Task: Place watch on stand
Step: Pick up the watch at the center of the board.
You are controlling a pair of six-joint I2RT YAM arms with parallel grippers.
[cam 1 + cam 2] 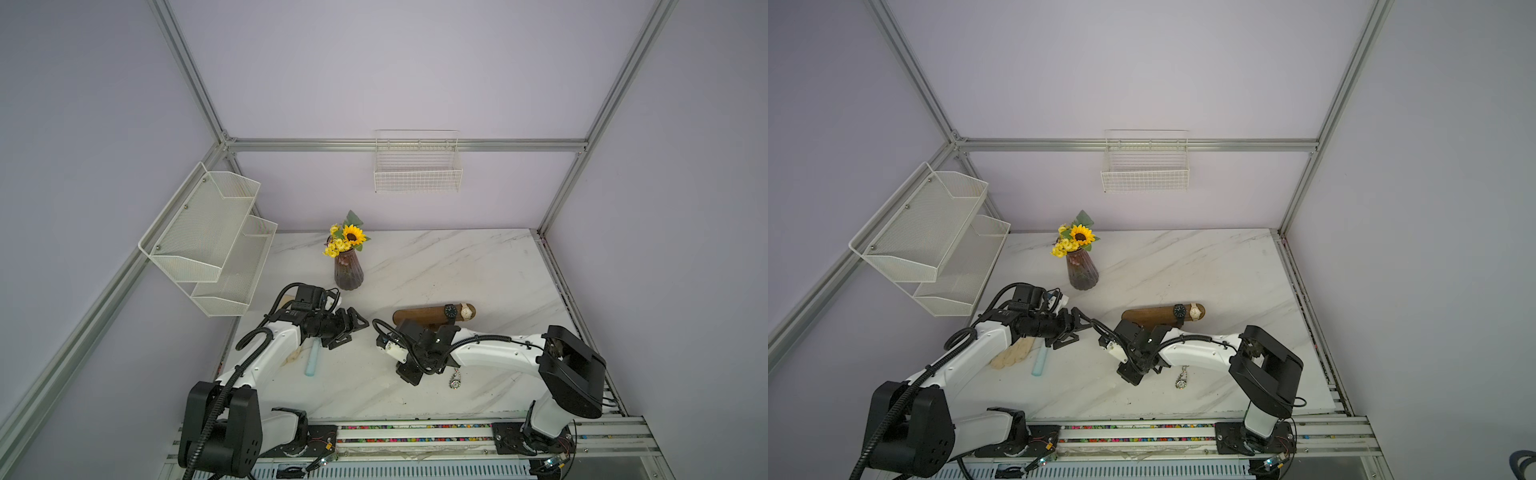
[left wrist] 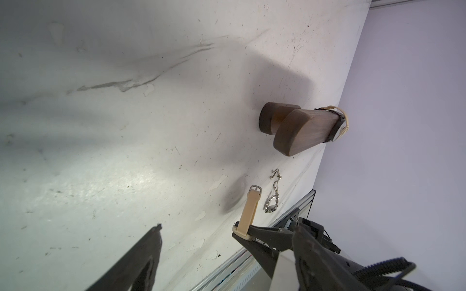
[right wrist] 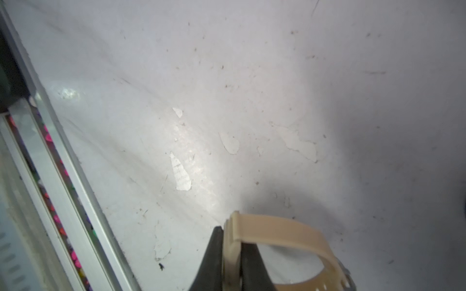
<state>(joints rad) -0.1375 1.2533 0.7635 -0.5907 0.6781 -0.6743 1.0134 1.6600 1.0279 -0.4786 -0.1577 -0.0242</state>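
R gripper (image 3: 230, 240) is clamping the beige watch (image 3: 277, 228) by its strap, prob. clear of the table (image 3: 227, 88), short of the stand (image 1: 419, 316); L gripper (image 1: 352, 331) is hanging open. Next move is calling for sliding strap over bar's free end.

Beige-strap watch (image 3: 277, 228) clamped in right hand (image 3: 230, 239), strap looped; dark brown stand (image 1: 419, 316) upright, apart.

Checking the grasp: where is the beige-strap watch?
In both wrist views the beige-strap watch is pinched in the right hand above the table, beside the silver chain watch, nearer the robot than the stand.
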